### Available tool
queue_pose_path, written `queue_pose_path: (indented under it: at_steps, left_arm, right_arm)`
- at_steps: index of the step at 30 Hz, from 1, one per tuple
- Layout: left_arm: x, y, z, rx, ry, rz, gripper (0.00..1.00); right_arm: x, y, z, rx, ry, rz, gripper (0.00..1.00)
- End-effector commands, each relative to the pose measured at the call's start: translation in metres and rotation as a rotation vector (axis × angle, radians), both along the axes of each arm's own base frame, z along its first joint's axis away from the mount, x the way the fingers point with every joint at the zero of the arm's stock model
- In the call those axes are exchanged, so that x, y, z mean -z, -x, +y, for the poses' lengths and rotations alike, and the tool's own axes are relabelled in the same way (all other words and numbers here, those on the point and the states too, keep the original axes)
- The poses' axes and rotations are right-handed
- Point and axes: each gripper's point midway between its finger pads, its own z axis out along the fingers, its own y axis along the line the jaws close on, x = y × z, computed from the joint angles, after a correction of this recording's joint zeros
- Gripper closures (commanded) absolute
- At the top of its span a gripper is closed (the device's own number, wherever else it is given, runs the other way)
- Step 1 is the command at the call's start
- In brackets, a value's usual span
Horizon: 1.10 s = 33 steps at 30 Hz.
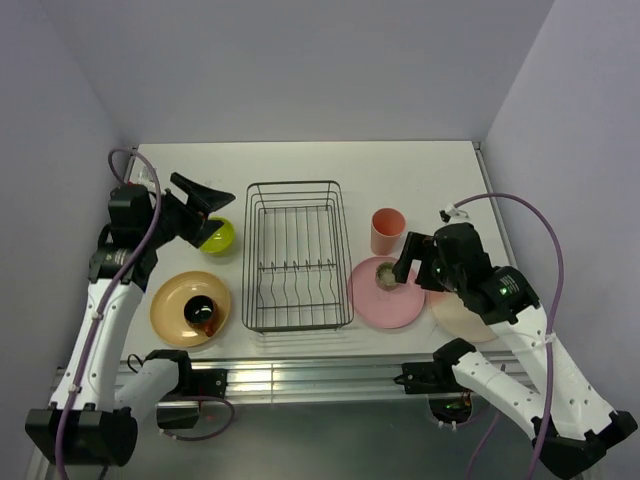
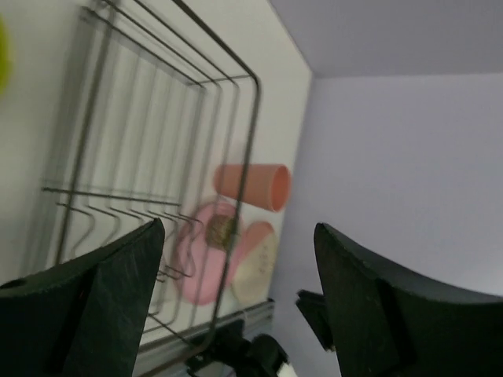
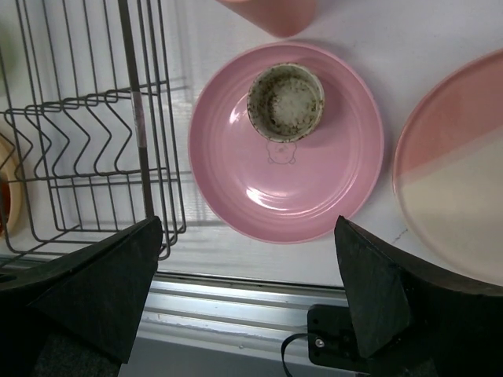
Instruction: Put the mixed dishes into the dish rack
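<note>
The black wire dish rack (image 1: 297, 255) stands mid-table with nothing in it. My left gripper (image 1: 220, 208) is open and empty, hovering over the lime-green bowl (image 1: 220, 240) left of the rack. A yellow-orange plate (image 1: 172, 300) holds the red-orange cup (image 1: 203, 312). Right of the rack, a pink plate (image 1: 385, 305) holds the small tan bowl (image 1: 386, 273); the salmon tumbler (image 1: 387, 231) stands behind it. My right gripper (image 3: 247, 224) is open above the pink plate's (image 3: 314, 181) near edge, the tan bowl (image 3: 285, 102) ahead of it. The pink-and-cream plate (image 3: 456, 173) lies to the right.
The table's front rail (image 3: 236, 302) runs just below the right gripper. The left wrist view looks across the rack (image 2: 157, 118) to the tumbler (image 2: 251, 185) and the pink plate (image 2: 192, 275). Purple walls close in the back and both sides.
</note>
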Motion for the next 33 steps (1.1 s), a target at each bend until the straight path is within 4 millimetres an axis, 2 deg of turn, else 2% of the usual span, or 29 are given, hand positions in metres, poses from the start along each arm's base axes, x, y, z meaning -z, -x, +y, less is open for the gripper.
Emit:
queue_pose_path:
  at_steps: [1,2,3,4,6,8,10,11,15,16,19,22,25,30,33]
  left_arm:
    - [0.037,0.005,0.052,-0.15,-0.352,0.18,0.19]
    - [0.051,0.002,0.067,-0.203,-0.42,0.249,0.21]
    - [0.062,0.001,0.095,-0.322,-0.525,0.304,0.2]
    - [0.072,0.002,0.107,-0.365,-0.576,0.364,0.17]
    - [0.08,-0.002,0.129,-0.444,-0.667,0.393,0.16]
    - [0.091,-0.004,0.142,-0.483,-0.73,0.453,0.15]
    - [0.093,-0.009,0.153,-0.513,-0.782,0.475,0.14]
    - [0.102,-0.014,0.158,-0.515,-0.794,0.507,0.14]
    - [0.125,-0.032,0.158,-0.479,-0.787,0.536,0.15]
    - [0.132,-0.032,0.165,-0.481,-0.78,0.561,0.16]
    - [0.167,-0.045,0.164,-0.417,-0.754,0.647,0.18]
    - [0.186,-0.059,0.159,-0.379,-0.73,0.67,0.19]
    - [0.198,-0.073,0.15,-0.337,-0.689,0.668,0.23]
    - [0.211,-0.081,0.143,-0.292,-0.669,0.683,0.28]
    - [0.218,-0.08,0.143,-0.281,-0.68,0.698,0.43]
  right_arm:
    - [0.0,-0.002,0.0,-0.011,0.017,0.007,0.02]
    - [-0.003,-0.004,0.0,-0.016,0.024,0.003,0.02]
    - [-0.005,-0.005,-0.001,-0.015,0.028,0.0,0.02]
    - [-0.007,-0.006,0.0,-0.021,0.031,-0.002,0.02]
    - [-0.01,-0.008,0.001,-0.033,0.036,-0.005,0.02]
    - [-0.013,-0.009,0.004,-0.046,0.026,-0.008,0.02]
    - [-0.015,-0.009,0.007,-0.059,0.021,-0.011,0.02]
    - [-0.016,-0.009,0.007,-0.065,0.023,-0.014,0.02]
    - [-0.016,-0.007,0.005,-0.078,0.038,-0.012,0.02]
    - [-0.016,-0.006,0.003,-0.074,0.043,-0.011,0.02]
    - [-0.015,-0.002,0.0,-0.074,0.052,-0.013,0.02]
    - [-0.014,0.001,-0.001,-0.079,0.049,-0.016,0.02]
    - [-0.013,0.003,-0.001,-0.084,0.051,-0.012,0.02]
    - [-0.013,0.004,-0.007,-0.08,0.078,-0.01,0.02]
    - [-0.014,0.004,-0.008,-0.082,0.087,-0.018,0.02]
